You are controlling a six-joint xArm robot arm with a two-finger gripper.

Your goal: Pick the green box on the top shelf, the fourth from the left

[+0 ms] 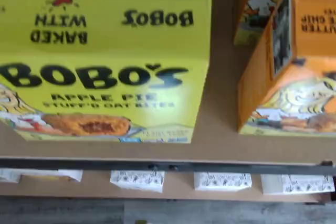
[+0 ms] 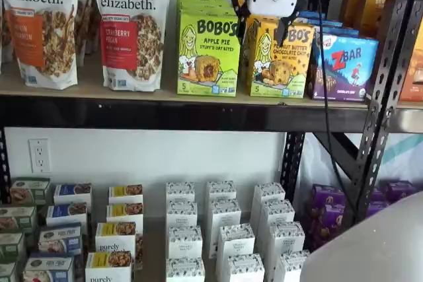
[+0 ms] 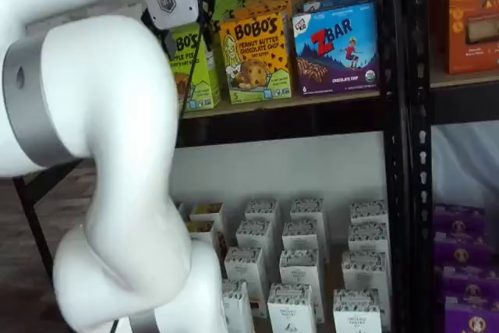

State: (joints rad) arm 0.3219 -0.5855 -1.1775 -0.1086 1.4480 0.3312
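Green box [image 2: 208, 54] stands upright on the top shelf [image 2: 165, 94], front face out, with an orange-yellow Bobo's box [image 2: 281, 61] just beside it and a blue-purple ZBar box [image 2: 344, 67] beyond that. Two granola bags [image 2: 129, 28] stand on its other side. The gripper [image 2: 264, 21] hangs in front of the shelf, near the seam between the two Bobo's boxes — its fingers are hard to make out, probably spread wide, and nothing is held. Small white boxes [image 2: 221, 229] fill the lower level.

green box [image 2: 208, 54]: lime-green, black lettering | neighbouring box [image 2: 279, 59]: orange-yellow | ZBar box [image 2: 344, 67]: blue-purple | top shelf [image 2: 165, 94]: tan board, black beam | lower boxes [image 2: 221, 229]: white, speckled tops
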